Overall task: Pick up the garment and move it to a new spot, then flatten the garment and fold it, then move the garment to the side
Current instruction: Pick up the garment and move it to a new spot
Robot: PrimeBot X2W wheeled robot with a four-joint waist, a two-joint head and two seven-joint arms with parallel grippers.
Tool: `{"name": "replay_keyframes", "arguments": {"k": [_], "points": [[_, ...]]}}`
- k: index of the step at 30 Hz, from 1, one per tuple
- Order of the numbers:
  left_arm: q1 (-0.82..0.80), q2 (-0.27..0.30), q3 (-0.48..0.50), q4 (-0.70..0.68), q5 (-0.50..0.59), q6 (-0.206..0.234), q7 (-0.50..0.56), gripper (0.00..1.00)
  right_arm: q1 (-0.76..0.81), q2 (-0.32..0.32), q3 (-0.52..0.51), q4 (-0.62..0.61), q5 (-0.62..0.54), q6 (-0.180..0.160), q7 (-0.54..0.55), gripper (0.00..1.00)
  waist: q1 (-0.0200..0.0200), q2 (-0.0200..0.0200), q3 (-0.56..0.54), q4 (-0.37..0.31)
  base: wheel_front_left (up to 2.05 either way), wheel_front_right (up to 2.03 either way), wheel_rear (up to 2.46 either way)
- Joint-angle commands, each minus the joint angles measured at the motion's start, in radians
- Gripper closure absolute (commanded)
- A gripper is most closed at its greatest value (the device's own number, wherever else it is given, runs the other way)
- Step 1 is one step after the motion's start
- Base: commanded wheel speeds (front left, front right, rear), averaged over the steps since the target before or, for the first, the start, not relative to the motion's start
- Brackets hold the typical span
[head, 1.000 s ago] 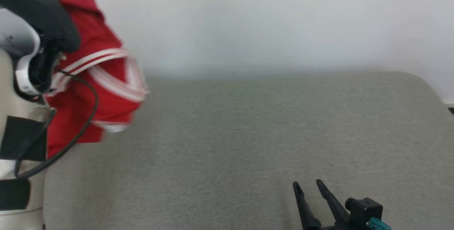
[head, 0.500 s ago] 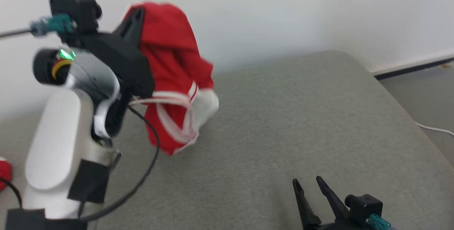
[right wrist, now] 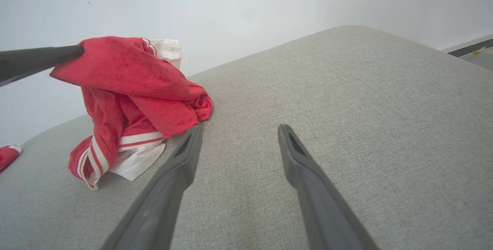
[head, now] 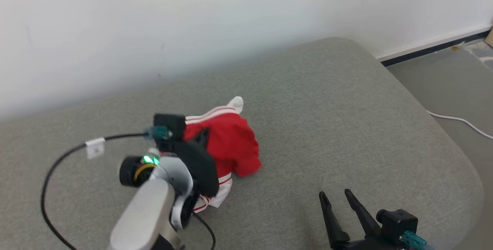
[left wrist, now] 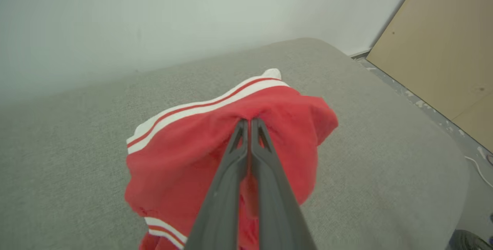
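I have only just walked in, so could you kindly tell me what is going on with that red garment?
The robot's left gripper is shut on a crumpled red garment with white stripes. It holds the top of the garment up while the lower folds rest on the grey cushion. The right gripper is open and sits apart from the garment, near the front of the cushion. The garment is not yet flattened or folded.

l grip [left wrist: 249,120] fingers pressed together | r grip [head: 334,193] fingers spread
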Motion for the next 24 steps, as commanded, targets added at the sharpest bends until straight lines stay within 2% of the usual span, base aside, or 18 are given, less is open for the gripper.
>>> {"name": "replay_keyframes", "arguments": {"k": [1,2,6,11,16,20,24], "points": [[0.024,-0.001,-0.009,0.018,0.003,-0.001,-0.01,0.09,-0.005,0.002,0.0,0.003,0.009,-0.002,-0.008,0.0,-0.0001,-0.0001,0.002,0.012,0.0,0.0,0.0],[0.029,-0.002,-0.017,0.035,-0.007,0.006,-0.021,0.0,-0.004,0.002,0.0,0.006,0.01,-0.002,-0.008,0.0,-0.0001,-0.0001,0.001,0.018,0.0,0.0,0.0],[0.031,-0.009,-0.085,0.071,0.024,0.017,-0.069,0.0,0.006,0.002,-0.002,0.017,0.013,-0.002,-0.012,0.0,-0.0001,-0.0001,-0.003,0.045,0.0,0.0,0.0],[0.068,-0.007,-0.108,0.041,0.048,0.046,-0.188,0.0,0.014,0.002,-0.02,0.021,0.014,-0.002,-0.016,0.0,-0.0001,-0.0001,-0.012,0.081,0.0,0.0,0.0],[0.167,0.004,-0.075,-0.05,0.039,0.091,-0.324,0.0,0.027,0.002,-0.05,0.023,0.006,-0.002,-0.022,0.0,-0.0001,-0.0001,-0.022,0.124,0.0,0.0,0.0],[0.31,0.03,-0.019,-0.182,0.041,0.145,-0.472,0.0,0.032,0.002,-0.079,0.013,-0.006,-0.002,-0.025,0.0,-0.0001,-0.0001,-0.032,0.169,0.0,0.0,0.0],[0.4,0.055,0.008,-0.259,0.07,0.16,-0.5,0.0,0.04,0.002,-0.099,0.007,-0.012,-0.002,-0.026,0.0,-0.0001,-0.0001,-0.038,0.2,0.0,0.0,0.0]]}}
